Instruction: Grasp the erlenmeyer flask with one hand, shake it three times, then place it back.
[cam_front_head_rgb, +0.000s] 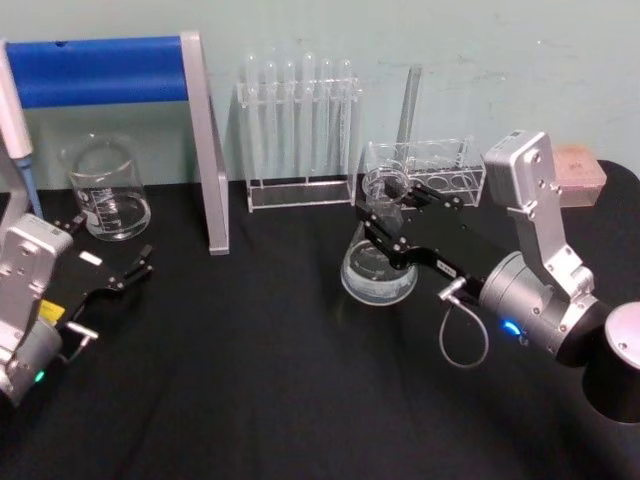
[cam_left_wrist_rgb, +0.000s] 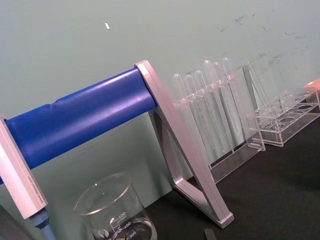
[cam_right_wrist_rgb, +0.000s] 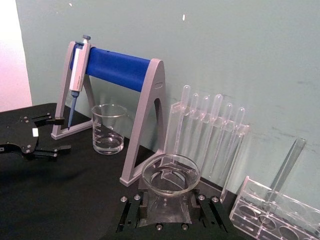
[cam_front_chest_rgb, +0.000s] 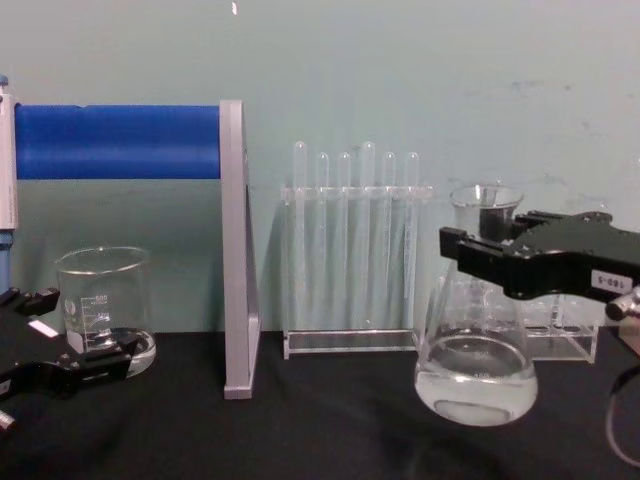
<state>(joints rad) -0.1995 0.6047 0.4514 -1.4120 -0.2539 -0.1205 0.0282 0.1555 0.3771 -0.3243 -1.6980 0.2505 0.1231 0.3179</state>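
erlenmeyer flask (cam_front_head_rgb: 380, 270): upright, long axis vertical, right of centre, some liquid inside.
right gripper (cam_front_head_rgb: 378, 205): I read it as clenched on the flask's neck, reaching in from the right.
left gripper (cam_front_head_rgb: 110, 245): parked far left, jaws spread, well apart from the flask.

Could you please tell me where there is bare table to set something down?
The widest bare patch is the front of the black table, between the open left gripper and the right gripper. A narrower one lies between the pipette stand and the erlenmeyer flask that gripper holds by the neck. The back edge is crowded: beaker, test tube rack, empty rack.
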